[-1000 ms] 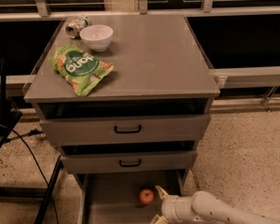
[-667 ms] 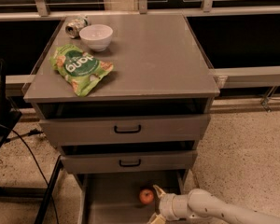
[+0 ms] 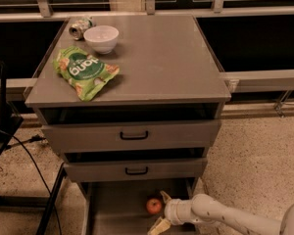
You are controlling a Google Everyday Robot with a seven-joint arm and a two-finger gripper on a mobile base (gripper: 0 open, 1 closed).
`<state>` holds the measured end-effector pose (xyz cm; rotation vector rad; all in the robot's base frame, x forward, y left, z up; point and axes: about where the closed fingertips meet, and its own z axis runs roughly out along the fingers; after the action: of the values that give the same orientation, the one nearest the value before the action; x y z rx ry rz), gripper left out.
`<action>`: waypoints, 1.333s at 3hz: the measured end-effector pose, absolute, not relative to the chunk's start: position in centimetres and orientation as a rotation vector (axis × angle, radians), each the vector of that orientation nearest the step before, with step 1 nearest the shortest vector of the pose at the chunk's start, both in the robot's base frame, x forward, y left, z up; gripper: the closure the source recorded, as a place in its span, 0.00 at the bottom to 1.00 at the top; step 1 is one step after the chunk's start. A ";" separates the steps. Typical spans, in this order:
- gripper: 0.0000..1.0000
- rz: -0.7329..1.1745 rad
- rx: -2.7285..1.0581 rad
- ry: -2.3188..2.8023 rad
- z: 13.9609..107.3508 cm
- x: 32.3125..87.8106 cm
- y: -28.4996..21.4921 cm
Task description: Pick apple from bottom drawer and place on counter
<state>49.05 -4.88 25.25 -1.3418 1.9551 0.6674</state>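
Observation:
The apple [image 3: 154,206] is small, round and red-orange. It lies in the open bottom drawer [image 3: 112,207], right of its middle. My gripper [image 3: 160,212] reaches into the drawer from the right on a white arm. It is open, with one pale finger behind the apple and one in front of it, so the apple sits just left of the gap between them. The counter [image 3: 161,58] is the flat grey top of the cabinet above.
On the counter stand a white bowl [image 3: 101,37], a tipped can [image 3: 80,27] and a green snack bag [image 3: 83,71]. The two upper drawers [image 3: 132,136] with black handles are slightly pulled out. Black cables and a stand are on the left floor.
The gripper has moved a little left, closer around the apple. The apple has not moved.

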 end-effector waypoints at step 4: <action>0.00 0.563 -1.352 1.888 22.7 52.3 -4.8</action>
<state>52.32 -4.77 22.69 -1.3518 1.8882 0.5625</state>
